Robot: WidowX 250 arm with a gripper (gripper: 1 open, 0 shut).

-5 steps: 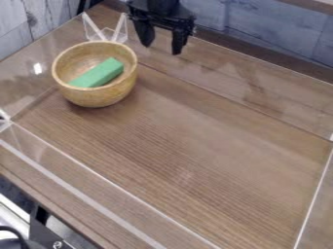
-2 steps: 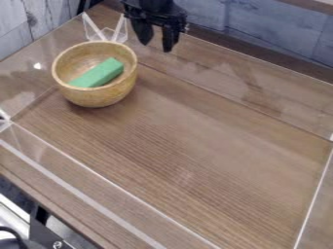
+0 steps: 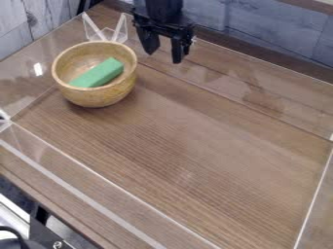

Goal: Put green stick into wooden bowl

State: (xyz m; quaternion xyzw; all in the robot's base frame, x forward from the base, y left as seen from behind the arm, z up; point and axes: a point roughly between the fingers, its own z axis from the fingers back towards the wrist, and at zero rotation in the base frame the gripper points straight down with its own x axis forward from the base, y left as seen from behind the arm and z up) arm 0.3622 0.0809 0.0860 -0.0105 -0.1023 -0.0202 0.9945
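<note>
The green stick (image 3: 99, 73) lies inside the wooden bowl (image 3: 93, 89), tilted across its bottom, at the table's far left. My gripper (image 3: 164, 49) hangs above the back of the table, to the right of the bowl and apart from it. Its dark fingers (image 3: 148, 43) point down and stand open with nothing between them.
Clear plastic walls (image 3: 156, 216) ring the wooden tabletop (image 3: 196, 136) on all sides. Two pale rods (image 3: 111, 27) lean behind the bowl at the back left. A grey tiled wall runs along the back.
The gripper has shifted slightly back and forth near the back wall, ending a little right of half a second ago. It stays open. The bowl and green stick have not moved.
</note>
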